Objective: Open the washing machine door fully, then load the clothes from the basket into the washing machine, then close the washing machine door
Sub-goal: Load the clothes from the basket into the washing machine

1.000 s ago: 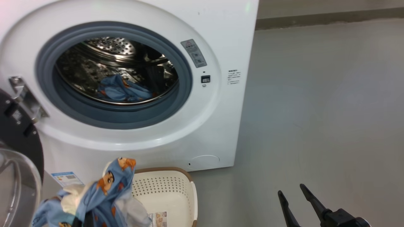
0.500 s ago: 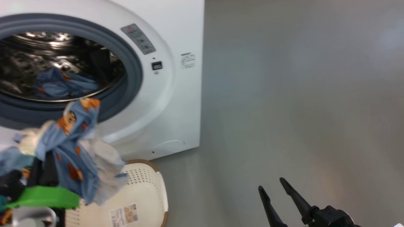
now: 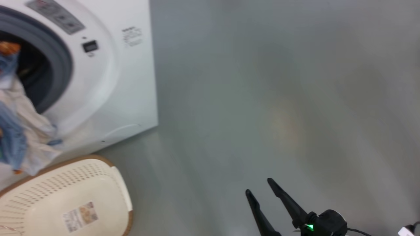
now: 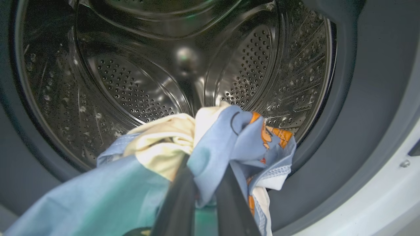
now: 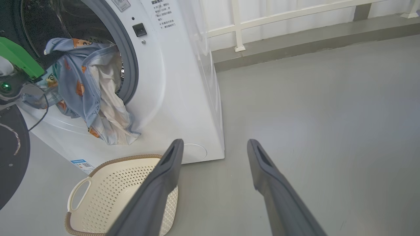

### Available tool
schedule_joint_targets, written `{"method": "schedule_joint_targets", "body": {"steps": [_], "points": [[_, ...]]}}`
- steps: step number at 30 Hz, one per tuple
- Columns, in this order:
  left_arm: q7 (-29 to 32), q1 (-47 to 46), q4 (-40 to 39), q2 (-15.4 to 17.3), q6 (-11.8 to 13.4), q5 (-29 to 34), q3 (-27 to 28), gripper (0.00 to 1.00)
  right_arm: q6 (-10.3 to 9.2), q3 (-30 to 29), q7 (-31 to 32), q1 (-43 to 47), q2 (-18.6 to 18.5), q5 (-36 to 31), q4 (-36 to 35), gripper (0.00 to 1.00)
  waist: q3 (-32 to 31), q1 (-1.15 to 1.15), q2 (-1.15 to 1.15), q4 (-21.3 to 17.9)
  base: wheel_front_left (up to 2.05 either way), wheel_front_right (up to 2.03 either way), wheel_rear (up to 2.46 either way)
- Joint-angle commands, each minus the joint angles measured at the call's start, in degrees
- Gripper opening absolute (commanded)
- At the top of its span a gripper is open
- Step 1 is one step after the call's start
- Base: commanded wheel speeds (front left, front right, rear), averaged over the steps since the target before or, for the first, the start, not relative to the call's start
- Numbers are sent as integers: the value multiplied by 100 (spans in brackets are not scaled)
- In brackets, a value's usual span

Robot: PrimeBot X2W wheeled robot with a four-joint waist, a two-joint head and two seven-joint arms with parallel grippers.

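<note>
Clothes (image 4: 229, 137), blue with orange print plus cream cloth, are bunched at the drum (image 4: 131, 82) mouth, clamped between the left gripper's (image 4: 206, 165) closed fingers. The loose end hangs over the grey gasket (image 5: 129, 65) and down the washing machine (image 5: 177, 82) front. Left wrist view gives the perforated steel drum. Right wrist view gives the door (image 5: 11, 157) swung open at left, a white railing (image 5: 236, 26), printed text (image 5: 162, 14) too small to read, and a blue sticker (image 5: 80, 164) low on the front. Basket (image 5: 124, 183) sits on the floor (image 5: 328, 114) under the hanging cloth. Head view catches the label (image 3: 80, 216) inside it, print unreadable. Right gripper (image 5: 215, 144) hangs over the floor, fingers wide apart, holding nothing.
</note>
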Motion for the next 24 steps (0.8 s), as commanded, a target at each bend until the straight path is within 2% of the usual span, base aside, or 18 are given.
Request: {"method": "schedule_joint_targets", "body": {"steps": [1, 9, 10, 12, 24], "points": [[16, -327, 39, 386, -21, -34, 215, 0, 9, 220, -28, -77, -36, 47, -181, 100, 632, 0, 0, -601, 0, 0, 0], [22, -1186, 975, 938, -65, -41, 314, 0, 9, 518, -28, -6, -36, 102, -338, 100, 1003, 0, 0, -922, 0, 0, 0], [36, -1328, 1207, 1115, -90, -2, 304, 0, 9, 585, -28, 26, -36, 104, -372, 100, 1061, 0, 0, -997, 0, 0, 0], [72, -1478, 1409, 1249, -144, -24, 312, 0, 9, 623, -28, 75, -36, 100, -391, 100, 1123, 0, 0, -1051, 0, 0, 0], [267, -2709, 1771, 2001, -348, -101, 282, 0, 9, 850, -28, 300, -36, 2, -540, 100, 1604, 0, 0, -1270, 0, 0, 0]]}}
